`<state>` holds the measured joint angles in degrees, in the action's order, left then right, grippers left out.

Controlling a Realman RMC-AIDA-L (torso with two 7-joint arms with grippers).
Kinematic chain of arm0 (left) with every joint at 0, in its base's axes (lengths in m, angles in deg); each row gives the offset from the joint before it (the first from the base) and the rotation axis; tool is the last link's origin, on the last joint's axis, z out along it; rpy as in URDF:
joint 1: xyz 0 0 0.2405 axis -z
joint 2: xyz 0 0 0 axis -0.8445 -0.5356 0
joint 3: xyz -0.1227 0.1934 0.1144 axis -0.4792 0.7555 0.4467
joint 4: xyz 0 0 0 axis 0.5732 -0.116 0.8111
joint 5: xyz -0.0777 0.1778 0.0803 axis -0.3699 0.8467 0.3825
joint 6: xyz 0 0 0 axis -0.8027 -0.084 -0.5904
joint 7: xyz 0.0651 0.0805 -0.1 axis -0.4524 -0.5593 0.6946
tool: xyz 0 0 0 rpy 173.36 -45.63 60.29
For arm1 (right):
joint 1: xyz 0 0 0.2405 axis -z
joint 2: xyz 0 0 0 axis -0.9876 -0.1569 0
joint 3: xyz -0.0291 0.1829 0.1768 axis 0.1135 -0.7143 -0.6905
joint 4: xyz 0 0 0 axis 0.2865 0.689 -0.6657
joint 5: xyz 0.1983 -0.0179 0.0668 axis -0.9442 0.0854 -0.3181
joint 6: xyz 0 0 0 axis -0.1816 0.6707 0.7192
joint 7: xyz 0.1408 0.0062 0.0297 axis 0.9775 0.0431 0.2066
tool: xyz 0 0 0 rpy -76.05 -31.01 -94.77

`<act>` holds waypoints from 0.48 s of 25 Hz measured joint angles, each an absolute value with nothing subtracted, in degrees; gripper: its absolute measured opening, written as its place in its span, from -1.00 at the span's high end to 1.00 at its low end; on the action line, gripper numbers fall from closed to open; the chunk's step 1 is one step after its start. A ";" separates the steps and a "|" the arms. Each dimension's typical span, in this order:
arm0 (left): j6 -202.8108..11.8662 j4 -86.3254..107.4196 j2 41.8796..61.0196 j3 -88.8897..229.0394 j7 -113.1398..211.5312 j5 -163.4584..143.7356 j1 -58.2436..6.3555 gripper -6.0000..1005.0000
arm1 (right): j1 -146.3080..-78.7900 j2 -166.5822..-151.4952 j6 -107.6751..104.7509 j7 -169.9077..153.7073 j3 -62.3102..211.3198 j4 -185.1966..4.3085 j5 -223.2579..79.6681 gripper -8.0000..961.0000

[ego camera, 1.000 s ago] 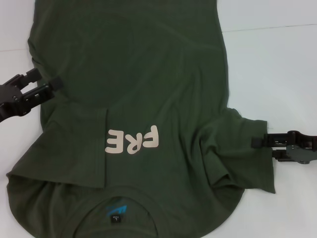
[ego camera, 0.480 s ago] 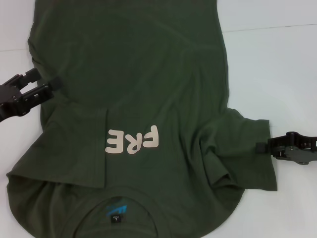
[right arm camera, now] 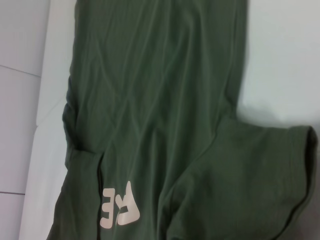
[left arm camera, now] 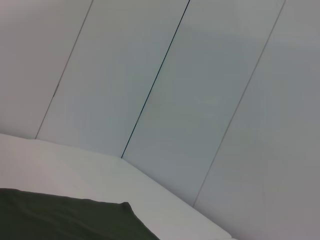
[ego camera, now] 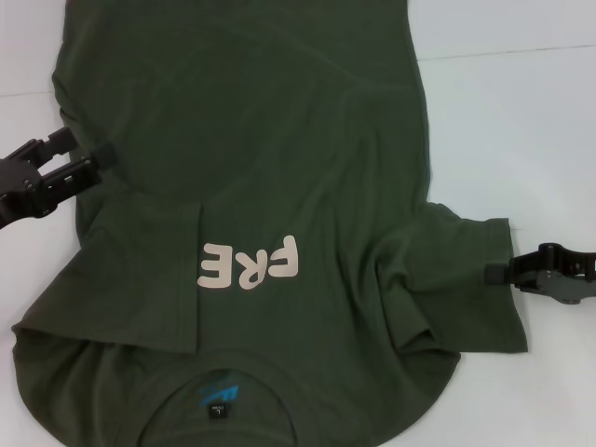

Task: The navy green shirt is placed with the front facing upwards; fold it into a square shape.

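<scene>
Navy green shirt [ego camera: 279,186] spread front-up on the white counter [ego camera: 521,112], left side folded over the lettering, right sleeve hem drawn further outward than a second ago by the right gripper [ego camera: 498,273] pinching it, left gripper [ego camera: 98,154] spread at the left edge, unmoved.

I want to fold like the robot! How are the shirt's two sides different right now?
The left side of the navy green shirt is folded over, hiding some letters. The right sleeve lies spread out. The left gripper sits at the shirt's edge; the right gripper is at the sleeve hem.
</scene>
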<state>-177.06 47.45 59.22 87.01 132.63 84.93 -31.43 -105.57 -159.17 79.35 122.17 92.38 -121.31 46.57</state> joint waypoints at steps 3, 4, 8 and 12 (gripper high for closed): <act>-177.06 47.41 59.22 87.01 132.63 84.93 -31.42 -0.80 | -106.27 -159.17 79.49 121.95 92.46 -121.36 45.96 0.95; -177.06 47.40 59.22 87.02 132.63 84.93 -31.42 -0.80 | -106.63 -159.17 79.55 121.88 92.57 -121.30 45.56 0.96; -177.06 47.37 59.23 87.02 132.63 84.93 -31.43 -0.80 | -108.82 -159.36 79.71 121.72 92.80 -121.17 44.51 0.96; -176.91 47.36 59.22 87.01 132.63 84.94 -31.36 -0.80 | -111.74 -160.10 79.76 121.71 92.96 -121.15 44.52 0.96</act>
<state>-176.91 47.36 59.22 87.01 132.63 84.94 -31.36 -111.74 -160.10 79.76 121.71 92.96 -121.15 44.52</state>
